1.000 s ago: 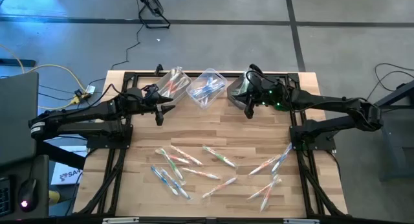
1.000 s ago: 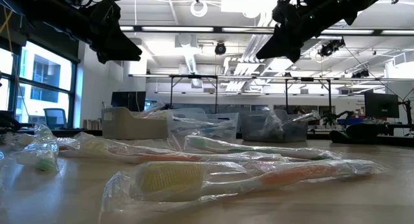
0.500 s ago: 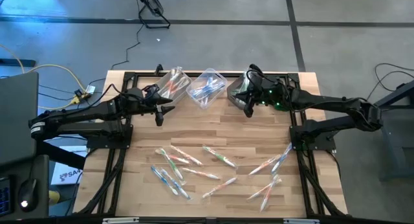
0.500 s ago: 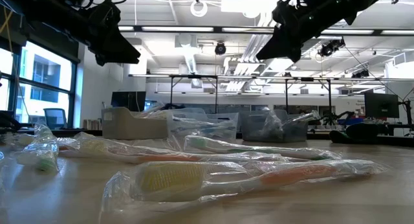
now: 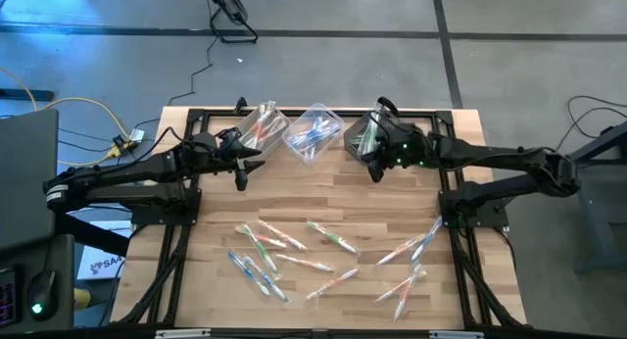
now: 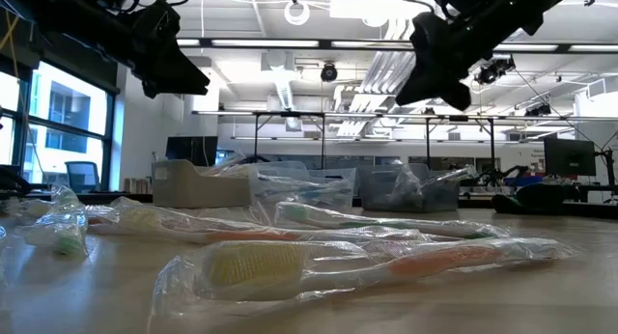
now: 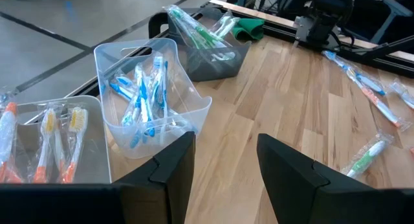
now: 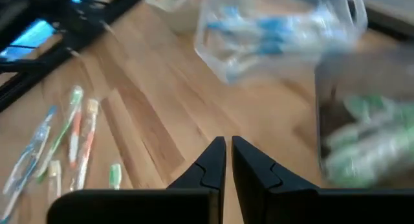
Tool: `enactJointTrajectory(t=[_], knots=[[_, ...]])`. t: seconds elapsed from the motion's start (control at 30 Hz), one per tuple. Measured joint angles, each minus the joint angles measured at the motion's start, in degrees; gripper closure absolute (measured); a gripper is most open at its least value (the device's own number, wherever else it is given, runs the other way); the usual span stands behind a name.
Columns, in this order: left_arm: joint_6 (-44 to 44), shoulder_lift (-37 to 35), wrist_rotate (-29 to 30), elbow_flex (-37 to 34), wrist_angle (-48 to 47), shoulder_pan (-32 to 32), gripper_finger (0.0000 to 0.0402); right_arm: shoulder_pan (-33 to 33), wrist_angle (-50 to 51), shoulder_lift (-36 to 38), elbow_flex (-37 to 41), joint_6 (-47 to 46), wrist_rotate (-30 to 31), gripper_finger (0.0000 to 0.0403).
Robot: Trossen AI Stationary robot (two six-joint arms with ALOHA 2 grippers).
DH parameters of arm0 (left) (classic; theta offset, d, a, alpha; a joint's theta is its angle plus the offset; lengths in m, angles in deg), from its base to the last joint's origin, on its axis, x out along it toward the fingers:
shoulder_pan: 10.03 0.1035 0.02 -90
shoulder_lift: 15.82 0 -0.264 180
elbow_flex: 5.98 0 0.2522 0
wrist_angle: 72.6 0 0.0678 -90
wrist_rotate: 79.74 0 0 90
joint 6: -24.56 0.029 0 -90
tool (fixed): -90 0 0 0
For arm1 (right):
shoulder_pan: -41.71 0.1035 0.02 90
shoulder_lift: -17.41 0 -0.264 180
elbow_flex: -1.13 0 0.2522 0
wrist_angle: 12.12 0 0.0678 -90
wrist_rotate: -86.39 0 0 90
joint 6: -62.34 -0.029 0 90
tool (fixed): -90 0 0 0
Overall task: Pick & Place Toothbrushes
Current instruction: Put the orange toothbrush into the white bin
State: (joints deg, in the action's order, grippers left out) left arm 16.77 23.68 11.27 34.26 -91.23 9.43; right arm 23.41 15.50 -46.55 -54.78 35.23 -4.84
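Table [image 5: 313,192]: wooden top, both arms up over its far half.
Bins [image 5: 312,133]: three in a row at the far edge — orange, blue and green toothbrushes already sorted inside.
Left gripper [image 5: 242,172]: hovers beside the orange bin, fingers parted, nothing between them.
Right gripper [image 5: 377,170]: hangs by the dark bin, fingers pinched together, empty.
Toothbrushes [image 5: 328,256]: the loose wrapped ones lie scattered across the near half — well apart from both grippers.

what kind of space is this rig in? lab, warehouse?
Likely an open-plan robotics lab or workshop: exposed ceiling ducts and strip lights, other framed workbenches in the room behind, monitors, cables across a bare concrete floor.
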Motion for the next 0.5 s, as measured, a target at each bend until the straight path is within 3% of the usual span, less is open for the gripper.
enactJointTrajectory(t=[0.23, 0.5], knots=[[0.0, 0.0, 0.0, 0.0, 0.0, 0.0, 0.0238, 7.0, 10.1, 0.0, 0.0, -14.4, 8.9, 0.0385], [0.0, 0.0, 0.0, 0.0, 0.0, 0.0, 0.0238, 17.1, 16.0, 0.0, 0.0, -30.3, 14.9, 0.0385]])
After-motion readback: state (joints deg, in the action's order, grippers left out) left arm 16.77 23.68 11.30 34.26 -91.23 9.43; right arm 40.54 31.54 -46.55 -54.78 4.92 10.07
